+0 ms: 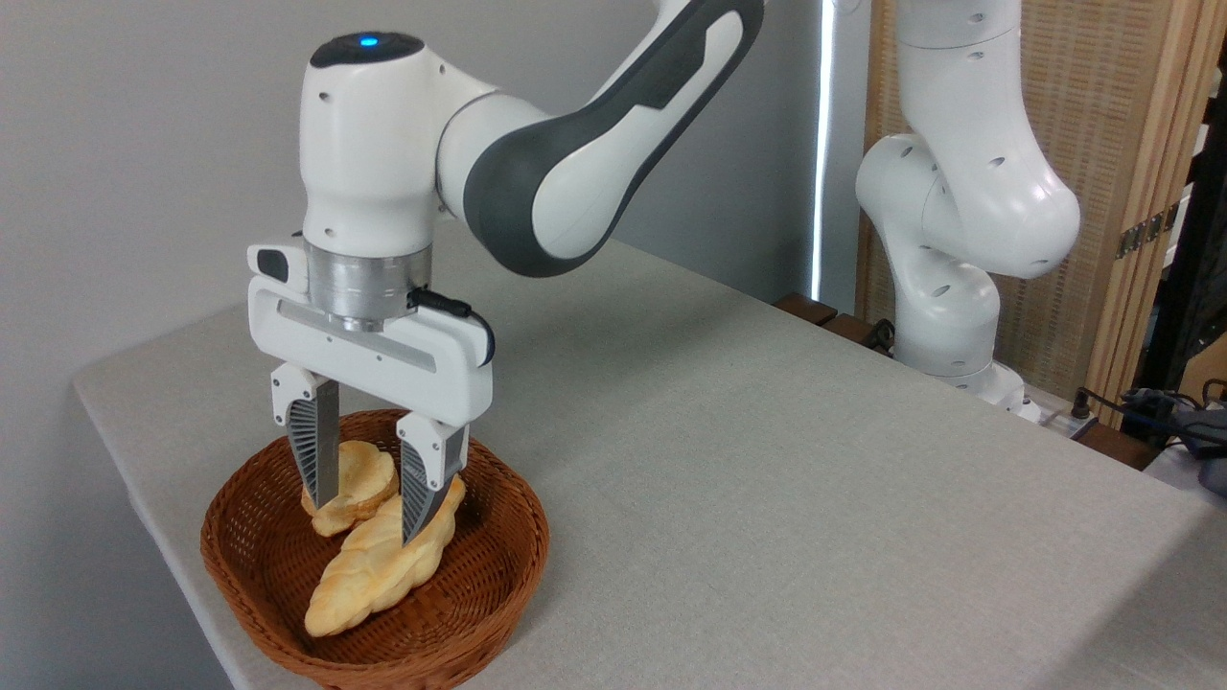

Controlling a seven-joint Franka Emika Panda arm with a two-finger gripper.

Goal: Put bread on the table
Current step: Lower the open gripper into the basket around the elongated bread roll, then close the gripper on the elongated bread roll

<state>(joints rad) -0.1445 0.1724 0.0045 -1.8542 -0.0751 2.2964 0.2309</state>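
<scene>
I had the hand (370,522) low over the basket (498,565) at the near left corner of the surface (767,460), its fingers spread fairly wide and gripping nothing that I could see. The bread (379,570) lay inside, long axis running from near left to far right, its far end just under the right finger. The left finger stood in front of a small bun (359,479) resting against the loaf's far end. I judged the grasp not yet made.

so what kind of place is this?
Likely a robotics lab: a Panda arm base-mounted beside a cloth-covered table, toy-like bread in a wicker basket, cables at right.
</scene>
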